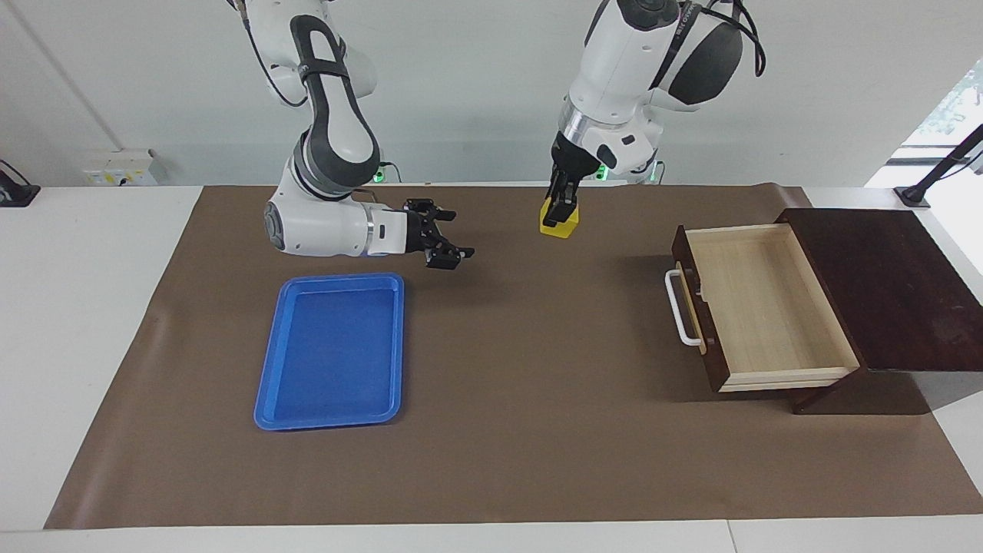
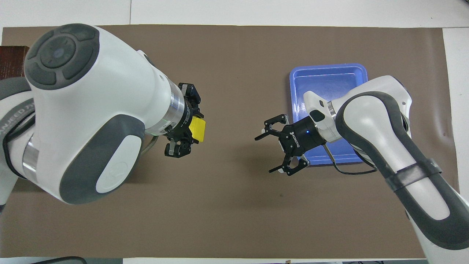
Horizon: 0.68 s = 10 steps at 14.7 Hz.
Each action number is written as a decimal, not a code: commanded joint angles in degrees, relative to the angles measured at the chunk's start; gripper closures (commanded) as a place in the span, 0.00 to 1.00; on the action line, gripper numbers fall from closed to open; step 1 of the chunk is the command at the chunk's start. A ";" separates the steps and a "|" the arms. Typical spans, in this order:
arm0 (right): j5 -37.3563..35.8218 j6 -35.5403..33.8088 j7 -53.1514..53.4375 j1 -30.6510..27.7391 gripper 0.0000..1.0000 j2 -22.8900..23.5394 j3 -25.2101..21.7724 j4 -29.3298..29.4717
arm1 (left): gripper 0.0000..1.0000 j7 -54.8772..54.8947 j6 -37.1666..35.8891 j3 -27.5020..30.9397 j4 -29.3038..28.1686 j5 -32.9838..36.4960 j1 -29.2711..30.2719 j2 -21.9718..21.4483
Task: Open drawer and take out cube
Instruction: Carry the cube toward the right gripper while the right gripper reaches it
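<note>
The drawer [image 1: 756,307] of the dark brown box stands pulled out at the left arm's end of the table, its pale wooden inside bare. My left gripper [image 1: 560,216] [image 2: 196,129] is shut on the small yellow cube [image 1: 559,220] [image 2: 198,129] and holds it in the air over the brown mat, about midway along the table. My right gripper [image 1: 458,242] [image 2: 264,152] is open and holds nothing. It hovers over the mat beside the blue tray's corner and points toward the cube.
A flat blue tray [image 1: 332,349] [image 2: 328,71] lies on the mat toward the right arm's end. The dark box top [image 1: 891,288] stretches past the drawer. The brown mat [image 1: 522,430] covers most of the table, with bare stretches around the edges.
</note>
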 commanded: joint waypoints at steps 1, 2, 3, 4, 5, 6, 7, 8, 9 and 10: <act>7.15 -1.14 -2.45 0.22 0.00 2.91 0.00 0.86 | 1.00 -4.03 2.85 0.65 -6.44 3.13 -2.61 -4.40; 8.22 -1.06 -2.19 0.57 0.00 2.91 0.08 0.86 | 1.00 -4.21 3.56 0.74 -6.44 3.13 -2.53 -4.40; 8.93 -1.06 0.07 0.92 0.00 2.83 0.08 0.86 | 1.00 -4.30 3.65 0.65 -6.44 3.13 -2.52 -4.31; 8.93 -1.06 2.10 1.80 0.00 2.82 0.08 0.77 | 1.00 -4.39 3.65 0.65 -6.44 3.05 -2.61 -4.31; 9.02 -0.97 2.90 2.07 0.00 2.82 0.08 0.86 | 1.00 -4.39 3.65 0.56 -6.27 2.96 -2.61 -4.31; 9.02 -0.88 3.87 2.24 0.00 2.74 0.08 0.86 | 1.00 -5.08 3.65 0.56 -6.09 2.87 -2.61 -4.23; 9.02 -0.62 5.18 2.68 0.00 2.74 0.08 1.29 | 1.00 -6.74 4.09 0.56 -6.18 2.87 -2.61 -4.23; 8.85 0.08 7.72 4.43 0.00 2.30 0.08 2.60 | 1.00 -8.94 5.05 0.56 -6.44 2.87 -2.61 -4.31; 8.15 1.39 10.70 6.01 0.00 0.90 0.00 2.97 | 1.00 -9.92 5.67 0.56 -6.62 2.87 -2.61 -4.31; 8.06 3.32 12.56 6.90 0.00 -0.33 0.00 2.80 | 1.00 -10.36 5.67 0.56 -6.62 2.87 -2.70 -4.31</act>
